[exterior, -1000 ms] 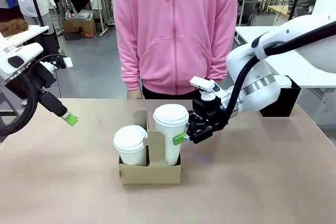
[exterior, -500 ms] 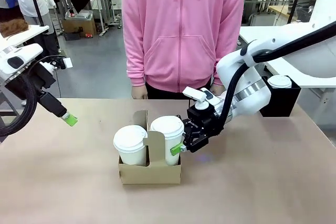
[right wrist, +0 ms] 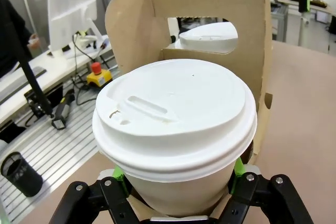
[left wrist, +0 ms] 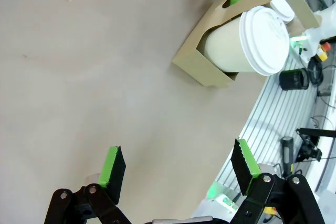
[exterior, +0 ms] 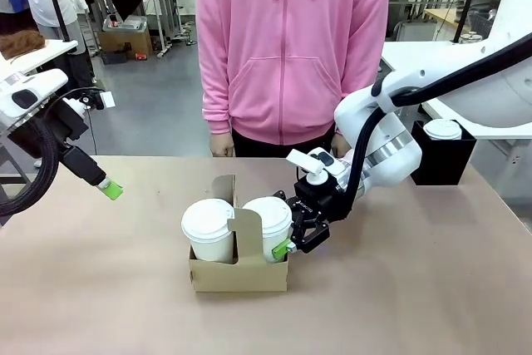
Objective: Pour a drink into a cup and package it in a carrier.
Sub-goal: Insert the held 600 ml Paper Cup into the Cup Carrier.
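A: What sits on the broad tan tabletop (exterior: 416, 288)?

B: Near its middle, the low brown cardboard carrier (exterior: 239, 270) with an upright centre handle. It holds two tall white paper cups with fitted white plastic lids: the left cup (exterior: 208, 229) in the left slot, the right cup (exterior: 268, 225) in the right slot, both upright and seated down in the slots. What is inside them cannot be seen, as the lids are on.

A: Any other container?

B: A black square box (exterior: 445, 155) at the far right edge of the tabletop, with one more white lidded cup (exterior: 442, 130) standing in it.

A: And the right gripper (exterior: 291, 234)?

B: It is at the right cup. In the right wrist view its green-padded fingers (right wrist: 118, 174) stand on either side of the cup body below the lid, right against the paper or just off it; whether they press or have let go I cannot tell.

A: The left gripper (left wrist: 178, 169)?

B: Spread wide, holding nothing, hanging over bare tabletop well apart from the carrier; in the front view its green fingertip (exterior: 110, 189) shows at the left.

A: And the person?

B: A person in a pink zip hoodie (exterior: 291, 47) stands at the far side, hands down at the tabletop's edge.
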`<move>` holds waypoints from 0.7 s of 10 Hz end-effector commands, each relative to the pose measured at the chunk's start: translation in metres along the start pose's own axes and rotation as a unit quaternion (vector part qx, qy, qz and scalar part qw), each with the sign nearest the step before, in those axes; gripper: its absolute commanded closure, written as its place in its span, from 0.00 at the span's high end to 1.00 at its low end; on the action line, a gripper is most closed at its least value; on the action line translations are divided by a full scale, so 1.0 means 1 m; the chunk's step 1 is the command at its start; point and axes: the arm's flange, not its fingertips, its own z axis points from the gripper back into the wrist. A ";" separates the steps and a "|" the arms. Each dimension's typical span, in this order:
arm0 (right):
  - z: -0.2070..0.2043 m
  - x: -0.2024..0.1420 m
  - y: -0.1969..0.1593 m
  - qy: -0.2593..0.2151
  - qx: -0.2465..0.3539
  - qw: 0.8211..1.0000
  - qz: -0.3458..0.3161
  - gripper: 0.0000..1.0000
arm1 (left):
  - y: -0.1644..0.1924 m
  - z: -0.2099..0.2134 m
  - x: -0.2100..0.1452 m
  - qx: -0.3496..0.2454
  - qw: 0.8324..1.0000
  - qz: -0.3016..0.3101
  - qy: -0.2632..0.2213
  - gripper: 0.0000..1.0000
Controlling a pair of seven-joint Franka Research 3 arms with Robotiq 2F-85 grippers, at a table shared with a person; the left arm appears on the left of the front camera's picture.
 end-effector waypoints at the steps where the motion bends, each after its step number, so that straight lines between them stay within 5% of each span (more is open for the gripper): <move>1: 0.000 -0.004 -0.001 0.015 -0.006 0.999 0.043 1.00 | -0.001 0.001 0.002 -0.001 1.000 0.007 -0.001 1.00; 7: 0.082 0.028 0.028 0.026 -0.089 0.995 0.041 1.00 | -0.001 0.001 0.002 -0.001 1.000 0.007 -0.001 1.00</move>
